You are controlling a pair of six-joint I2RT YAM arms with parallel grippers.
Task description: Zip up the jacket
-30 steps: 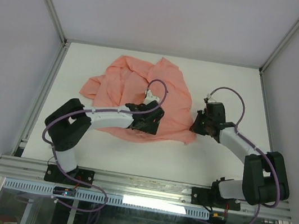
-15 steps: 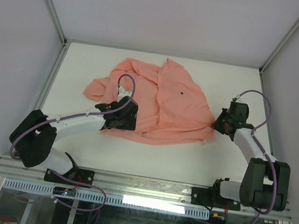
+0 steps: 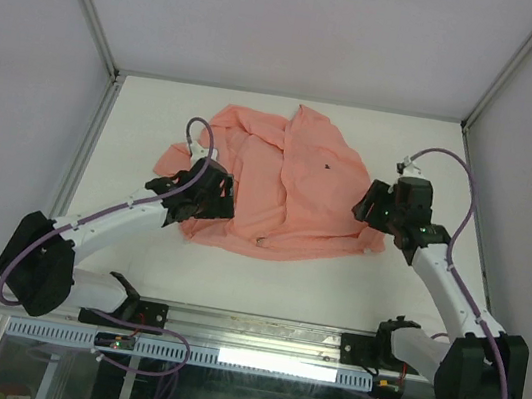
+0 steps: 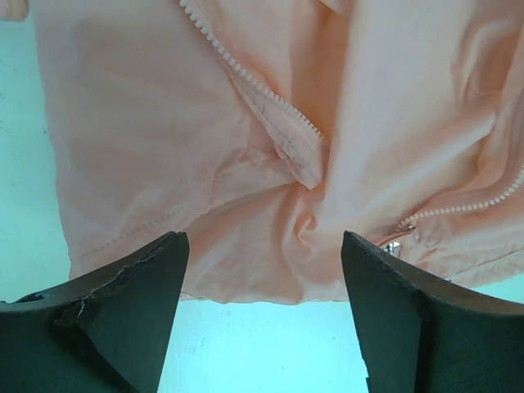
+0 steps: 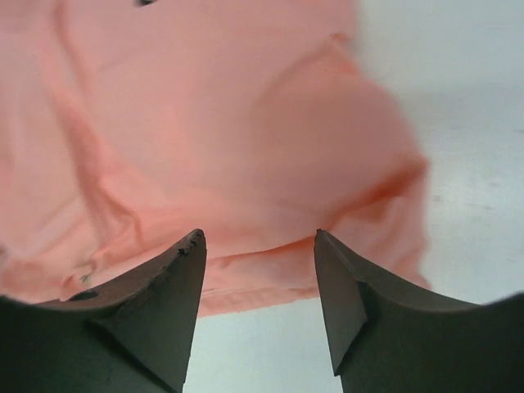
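The salmon-pink jacket (image 3: 283, 187) lies spread and wrinkled on the white table, a tiny dark chest mark (image 3: 328, 167) on its right half. My left gripper (image 3: 202, 195) hovers over the jacket's lower left hem, open, with nothing between its fingers. In the left wrist view my left gripper (image 4: 262, 237) frames the jacket (image 4: 164, 147) at its hem; a line of zipper teeth (image 4: 246, 78) and a small metal slider (image 4: 393, 246) show. My right gripper (image 3: 374, 207) stands open at the right edge. In the right wrist view my right gripper (image 5: 259, 233) is above the jacket (image 5: 205, 123), at its hem, and holds nothing.
The white table (image 3: 263, 280) is ringed by metal frame rails (image 3: 80, 160) and grey walls. Bare table shows in front of the jacket's hem (image 4: 262, 344) and to the jacket's right (image 5: 475, 123). Purple cables loop over both arms.
My right gripper has opened and let go of the jacket's right edge. The jacket was pulled out to the right and now lies flatter. My left arm has shifted left to the lower left hem.
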